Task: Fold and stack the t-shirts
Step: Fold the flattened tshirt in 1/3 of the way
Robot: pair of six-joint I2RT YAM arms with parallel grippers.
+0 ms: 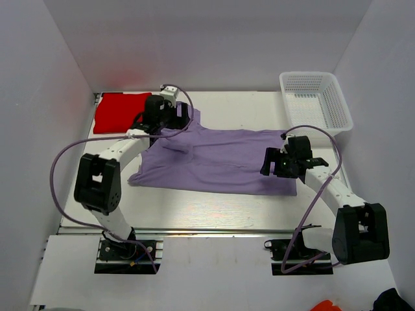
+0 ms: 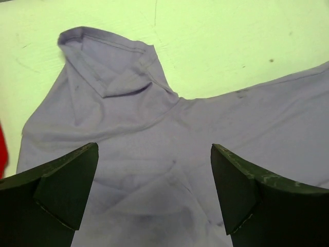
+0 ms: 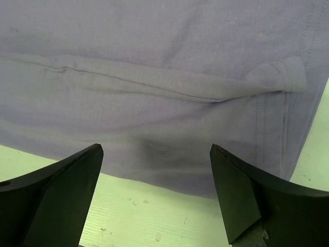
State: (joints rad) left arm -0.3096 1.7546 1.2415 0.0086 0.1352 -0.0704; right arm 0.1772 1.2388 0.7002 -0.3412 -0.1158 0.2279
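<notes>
The lavender t-shirt [image 1: 220,162] lies spread across the middle of the table with some wrinkles. The red t-shirt [image 1: 120,110] is a neat folded rectangle at the back left. My left gripper [image 1: 176,122] is open and empty, hovering over the lavender shirt's back-left part. In the left wrist view the gripper [image 2: 154,190] is above the cloth [image 2: 169,134], with a sleeve [image 2: 108,72] ahead of it. My right gripper [image 1: 273,163] is open and empty over the shirt's right end. In the right wrist view the gripper [image 3: 154,190] straddles the shirt's edge [image 3: 154,92], which has a fold ridge.
A white mesh basket [image 1: 316,100] stands at the back right. White walls close in the table on the left, back and right. Bare table [image 3: 154,216] shows in front of the lavender shirt. A sliver of the red shirt [image 2: 2,149] shows in the left wrist view.
</notes>
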